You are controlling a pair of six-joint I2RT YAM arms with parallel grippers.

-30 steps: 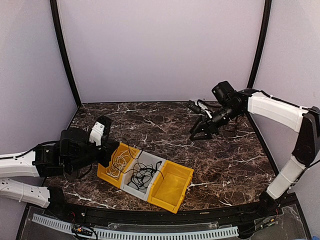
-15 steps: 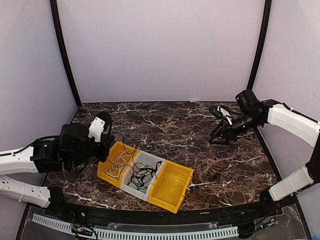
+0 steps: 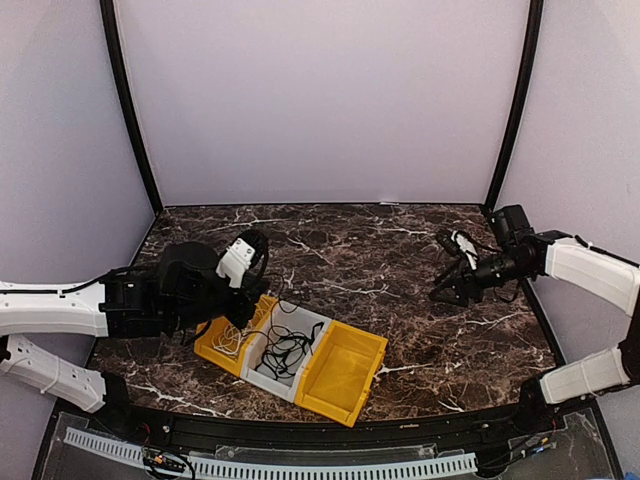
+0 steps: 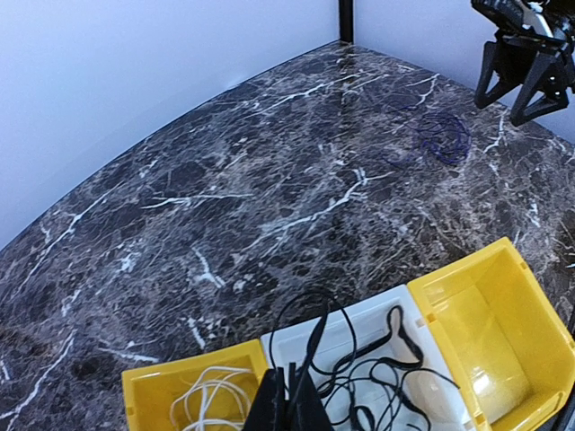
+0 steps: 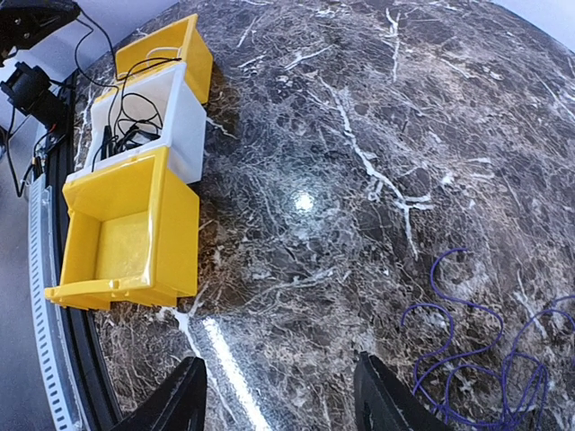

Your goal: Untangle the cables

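Since the black cables in the white bin run up to the left hand, pressed together apparently on one strand, a lift could drag the whole knot out. The right hand hangs spread near the purple cable on the desk.

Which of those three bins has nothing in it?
The right-end yellow bin; the other yellow bin holds white cables, the white middle bin black cables.
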